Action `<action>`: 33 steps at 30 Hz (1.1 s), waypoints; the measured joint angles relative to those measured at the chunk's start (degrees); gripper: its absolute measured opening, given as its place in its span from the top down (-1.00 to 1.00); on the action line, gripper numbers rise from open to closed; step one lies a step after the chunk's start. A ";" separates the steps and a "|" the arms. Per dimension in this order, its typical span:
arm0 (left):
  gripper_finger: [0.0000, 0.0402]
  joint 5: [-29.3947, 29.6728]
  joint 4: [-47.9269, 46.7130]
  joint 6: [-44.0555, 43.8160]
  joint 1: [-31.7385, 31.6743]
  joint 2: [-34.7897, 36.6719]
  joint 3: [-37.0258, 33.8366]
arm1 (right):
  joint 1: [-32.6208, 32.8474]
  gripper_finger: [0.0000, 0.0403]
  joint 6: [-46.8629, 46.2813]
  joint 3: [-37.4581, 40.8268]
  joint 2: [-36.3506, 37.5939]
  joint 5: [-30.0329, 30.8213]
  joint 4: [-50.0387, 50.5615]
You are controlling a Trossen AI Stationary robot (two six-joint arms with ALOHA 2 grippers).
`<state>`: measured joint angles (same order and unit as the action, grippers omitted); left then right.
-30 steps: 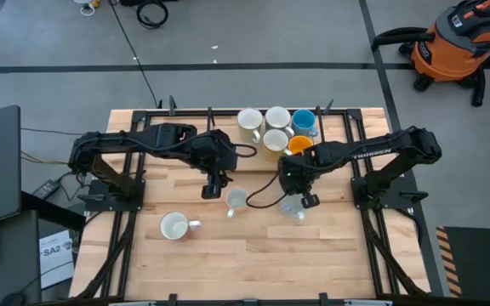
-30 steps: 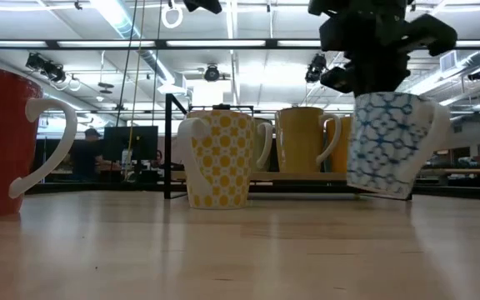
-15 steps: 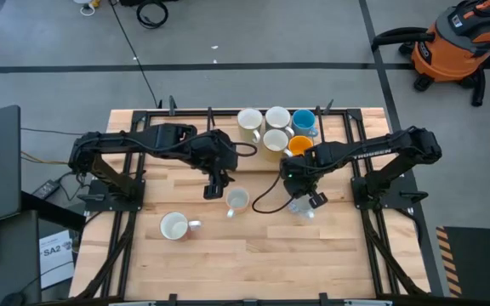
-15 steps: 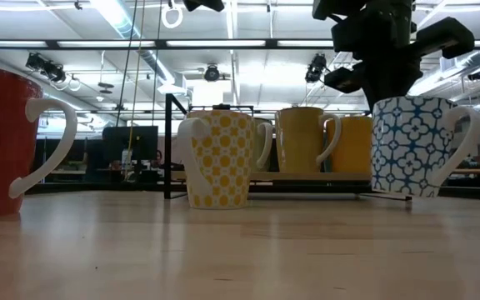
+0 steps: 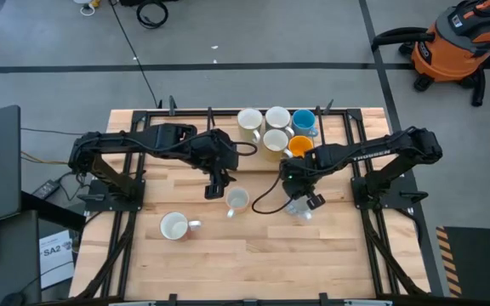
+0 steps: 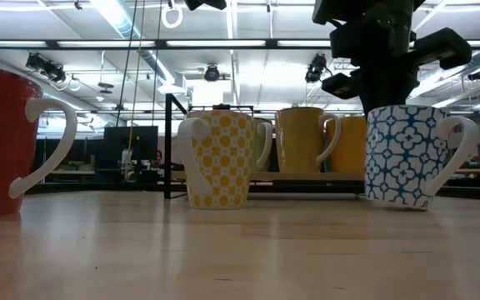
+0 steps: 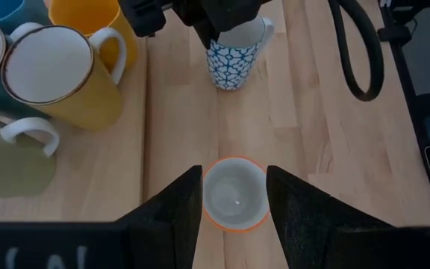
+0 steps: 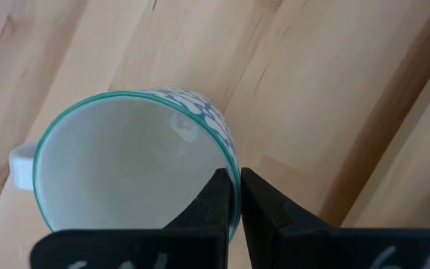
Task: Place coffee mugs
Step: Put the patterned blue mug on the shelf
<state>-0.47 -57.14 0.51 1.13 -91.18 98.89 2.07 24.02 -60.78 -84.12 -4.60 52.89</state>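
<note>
The desk [image 5: 228, 246] carries a cluster of coffee mugs [image 5: 277, 129] at its far edge and three set out nearer the front: a red mug [image 5: 174, 227] toward the left, an orange-rimmed mug [image 5: 237, 201] in the middle, and the blue-patterned mug [image 6: 401, 154] on the right. That last one is what has changed: a second ago it hung tilted above the wood, half a second ago it was touching down, and now in the low view it stands upright with its base flat on the desk, shifted slightly left. The right end effector [image 8: 230, 193] is still clenched on its rim, one finger inside and one outside, as the right wrist view shows. The left end effector [image 7: 234, 196] has not moved; it hovers released above the orange-rimmed mug, fingers either side without touching it. So this placement looks essentially finished, with only the letting go left, though from the high view the mug is mostly hidden under the arm, so its exact spot is hard to confirm there. Several mugs at the back probably remain to be set out.
</note>
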 joint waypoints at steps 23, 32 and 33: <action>0.22 0.01 0.02 0.05 0.00 -0.02 0.02 | 0.04 0.32 -0.21 0.16 -0.11 0.38 -5.13; 0.22 0.00 3.93 0.18 0.00 -0.07 0.04 | 0.04 0.33 -3.87 -5.59 1.38 -1.00 0.03; 0.22 0.00 4.64 0.18 0.00 -0.07 0.04 | 0.07 0.33 -4.88 -6.86 1.92 -1.01 1.76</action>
<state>-0.47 -52.51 0.69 1.13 -91.24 98.94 2.13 19.13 -67.64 -82.20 -5.61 54.64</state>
